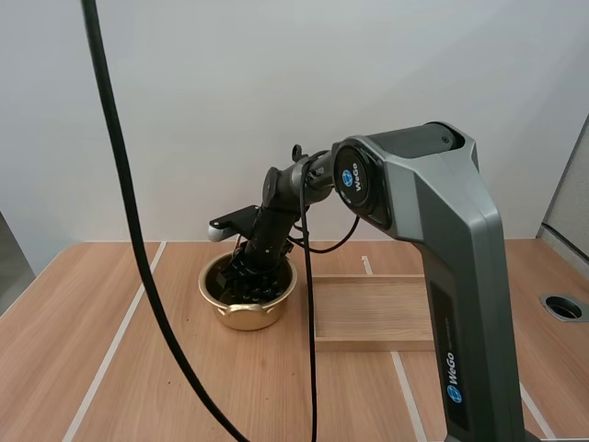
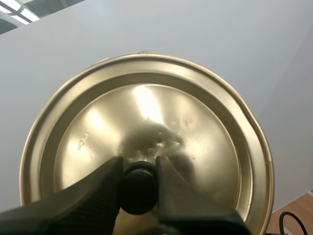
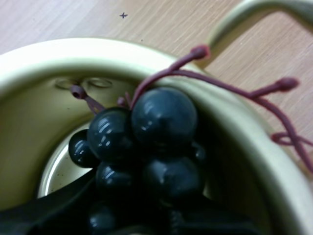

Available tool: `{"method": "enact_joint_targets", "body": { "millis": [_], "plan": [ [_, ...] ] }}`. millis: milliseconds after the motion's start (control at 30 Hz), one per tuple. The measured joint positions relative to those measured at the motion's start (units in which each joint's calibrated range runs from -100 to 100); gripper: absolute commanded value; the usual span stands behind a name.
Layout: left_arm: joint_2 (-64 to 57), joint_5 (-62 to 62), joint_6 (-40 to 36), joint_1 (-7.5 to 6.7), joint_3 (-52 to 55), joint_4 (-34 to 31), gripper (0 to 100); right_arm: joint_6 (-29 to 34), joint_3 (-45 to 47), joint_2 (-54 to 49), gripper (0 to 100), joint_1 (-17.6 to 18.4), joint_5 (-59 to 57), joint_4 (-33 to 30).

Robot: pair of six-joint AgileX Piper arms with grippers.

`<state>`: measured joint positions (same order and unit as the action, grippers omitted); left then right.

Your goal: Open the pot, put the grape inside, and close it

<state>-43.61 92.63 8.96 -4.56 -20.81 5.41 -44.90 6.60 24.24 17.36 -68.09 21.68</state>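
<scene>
Holding, left gripper (image 2: 139,164): fingers (image 2: 95,196) pinched on the black knob (image 2: 138,193) of the lid (image 2: 146,107), lid in the air.
Reaching, right gripper (image 1: 253,276): down inside the pot (image 1: 241,318), closed around the grapes (image 3: 161,117).
Pot: uncovered, on the table (image 1: 258,396) just beside the tray (image 1: 377,313).

— What stands on the table (image 1: 55,368), apart from the job itself?
— A wooden tray (image 1: 377,311), pale and shallow, lying flat right of the middle.
— Any marks on the wood?
— Three white lines run front to back. One (image 1: 110,350) is on the left. Another shows in front of the tray and again behind it. A round dark hole (image 1: 563,308) sits near the right edge, apart from the tray.
</scene>
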Motion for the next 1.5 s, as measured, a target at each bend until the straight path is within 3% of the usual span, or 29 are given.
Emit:
{"method": "enact_joint_targets", "body": {
  "millis": [500,600,667,733,1500],
  "plan": [
    [0.0,0.0,0.0,0.0,0.0,0.0,0,0.2,-0.6,0.6,1,0.0,-0.7,-0.2],
    [0.0,0.0,0.0,0.0,0.0,0.0,0,0.3,-0.6,0.7,42,0.0,-0.7,-0.2],
    [0.0,0.0,0.0,0.0,0.0,0.0,0,0.3,-0.6,0.7,76,0.0,-0.9,-0.2],
    [0.0,0.0,0.0,0.0,0.0,0.0,0,0.3,-0.6,0.7,88,0.0,-0.9,-0.4],
    [0.0,0.0,0.3,0.0,0.0,0.0,0,0.2,0.4,-2.5,92,0.0,-4.3,1.0]
  ]
}}
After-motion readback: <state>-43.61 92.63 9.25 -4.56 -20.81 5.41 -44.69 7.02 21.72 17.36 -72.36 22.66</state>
